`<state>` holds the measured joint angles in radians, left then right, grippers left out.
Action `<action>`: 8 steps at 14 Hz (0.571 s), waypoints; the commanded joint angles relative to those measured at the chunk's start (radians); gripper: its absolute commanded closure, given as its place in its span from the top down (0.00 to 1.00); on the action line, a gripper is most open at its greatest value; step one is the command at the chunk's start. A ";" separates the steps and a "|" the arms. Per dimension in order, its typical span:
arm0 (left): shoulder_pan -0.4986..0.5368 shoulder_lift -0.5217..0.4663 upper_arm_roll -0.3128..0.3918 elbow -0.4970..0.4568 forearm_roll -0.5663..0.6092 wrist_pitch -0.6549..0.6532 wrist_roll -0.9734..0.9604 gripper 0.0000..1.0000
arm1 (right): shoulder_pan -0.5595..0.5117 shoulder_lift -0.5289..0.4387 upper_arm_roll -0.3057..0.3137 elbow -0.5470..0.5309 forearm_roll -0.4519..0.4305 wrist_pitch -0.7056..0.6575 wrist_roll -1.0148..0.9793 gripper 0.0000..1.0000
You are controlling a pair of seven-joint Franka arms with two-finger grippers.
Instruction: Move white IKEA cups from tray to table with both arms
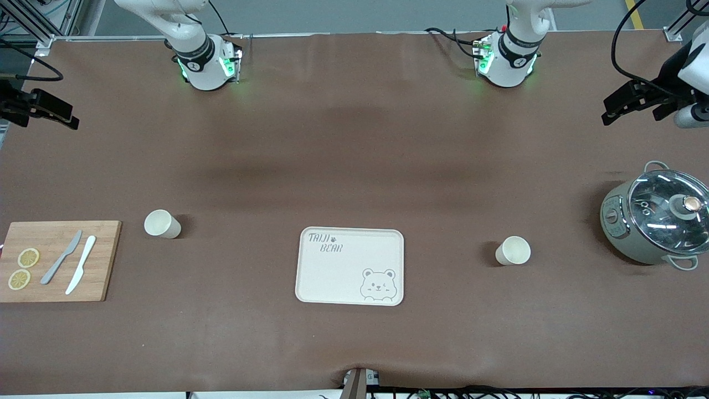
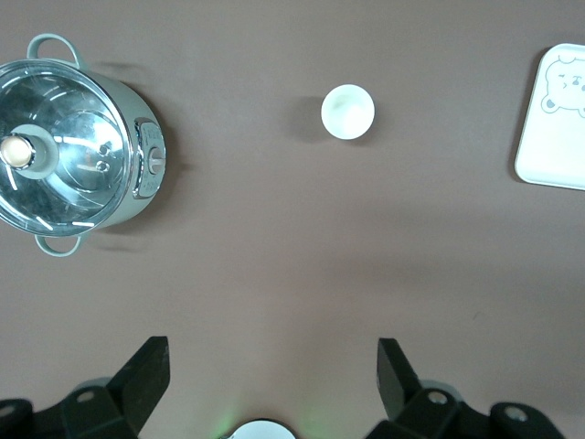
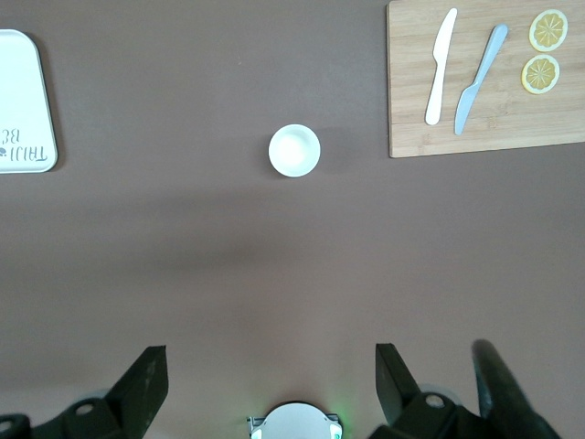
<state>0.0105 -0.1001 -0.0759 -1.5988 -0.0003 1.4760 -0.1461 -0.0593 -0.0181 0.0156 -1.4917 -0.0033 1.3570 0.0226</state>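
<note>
Brown cloth covers the surface [image 1: 354, 138], and I read both arms as waiting, raised high at its two ends. My left end effector [image 2: 272, 375] hangs over the left arm's end of the surface with its fingers spread wide and nothing between them; in the front view it shows at the edge of the frame [image 1: 628, 102]. One white cup [image 2: 347, 112] stands upright on the cloth well below and ahead of it, apart from the fingers, with the grey pot [image 2: 69, 146] under its glass lid to one side and a corner of the bear tray [image 2: 553, 119] to the other. In the front view this cup [image 1: 513, 250] sits between tray [image 1: 350, 266] and pot [image 1: 656, 219].

My right end effector [image 3: 272, 377] hangs over the right arm's end, also spread wide and empty; front view [image 1: 41, 108]. The second white cup [image 3: 294, 151] stands upright ahead of it, untouched, between the tray and the wooden board [image 3: 484, 82]. The board carries a white knife [image 3: 441, 66], a grey knife [image 3: 480, 66] and two lemon slices [image 3: 544, 50]. Front view: second cup [image 1: 162, 224] beside the board [image 1: 58, 260]. Neither cup is on the tray.
</note>
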 commanded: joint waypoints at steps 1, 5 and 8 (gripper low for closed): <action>-0.001 -0.007 0.005 0.016 -0.006 -0.016 0.020 1.00 | 0.003 -0.009 0.009 -0.004 -0.023 -0.004 0.013 1.00; -0.004 0.013 0.002 0.034 -0.006 -0.017 0.011 1.00 | 0.001 -0.009 0.009 -0.010 -0.023 -0.012 0.013 1.00; -0.003 0.011 0.001 0.028 -0.006 -0.031 0.016 1.00 | -0.002 -0.008 0.009 -0.007 -0.023 -0.007 0.013 1.00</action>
<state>0.0101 -0.0928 -0.0763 -1.5862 -0.0003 1.4661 -0.1459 -0.0587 -0.0181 0.0169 -1.4917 -0.0040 1.3490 0.0228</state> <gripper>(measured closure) 0.000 0.000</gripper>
